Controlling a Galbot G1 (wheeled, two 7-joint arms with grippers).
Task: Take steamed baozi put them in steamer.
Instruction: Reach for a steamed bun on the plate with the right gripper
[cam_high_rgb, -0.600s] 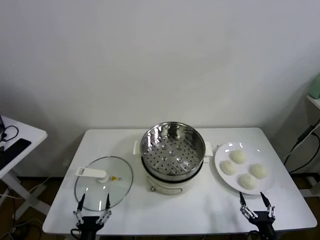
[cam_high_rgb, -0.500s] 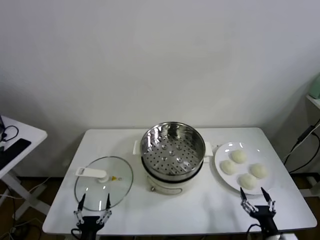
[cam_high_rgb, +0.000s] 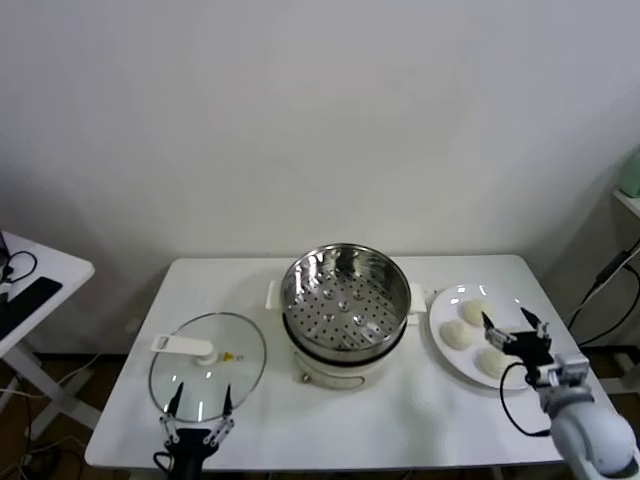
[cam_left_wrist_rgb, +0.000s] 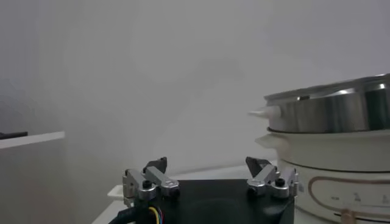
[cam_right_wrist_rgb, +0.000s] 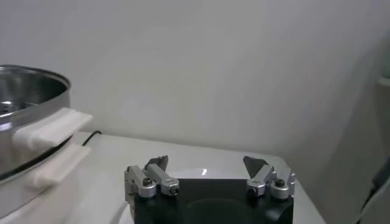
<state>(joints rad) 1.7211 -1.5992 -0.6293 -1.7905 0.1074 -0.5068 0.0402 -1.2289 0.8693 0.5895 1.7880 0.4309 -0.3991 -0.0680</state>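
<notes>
Landmark: steamer (cam_high_rgb: 346, 299), steel basket on cream pot base, centre of counter (cam_high_rgb: 300, 420).

Item 1, right tool (cam_high_rgb: 513, 331). Half a second before, it sat low at the counter's near edge, on the steamer's right and short of the plate (cam_high_rgb: 447, 358). It had since risen and moved in, and hung over the plate's near-right part, above the buns. Fingers spread wide, nothing between them; the right wrist view showed both fingertips apart with bare space between. Judgement: the approach to a first pick was under way, with no bun yet touched.

Item 2, left tool (cam_high_rgb: 200, 407). At the near counter edge, left of the steamer, just before the glass lid (cam_high_rgb: 208, 366). It stood slightly farther in than half a second earlier. Fingers spread, holding nothing. Idle.

Item 3, baozi. On the plate, right of the steamer, just beside its right handle. Three showed in part: one at the far side (cam_high_rgb: 475, 309), one nearest the steamer (cam_high_rgb: 456, 335), one at the near side (cam_high_rgb: 492, 362). The fourth was hidden under the right tool. Each was a round dome resting flat side down, so no long axis and no facing direction could be told; any grasp angle looked equally fit.

Item 4, steamer basket. Empty, open upward, perforated floor bare, lid off and lying flat to its left. Judgement: no bun transferred; all four remained to move.
</notes>
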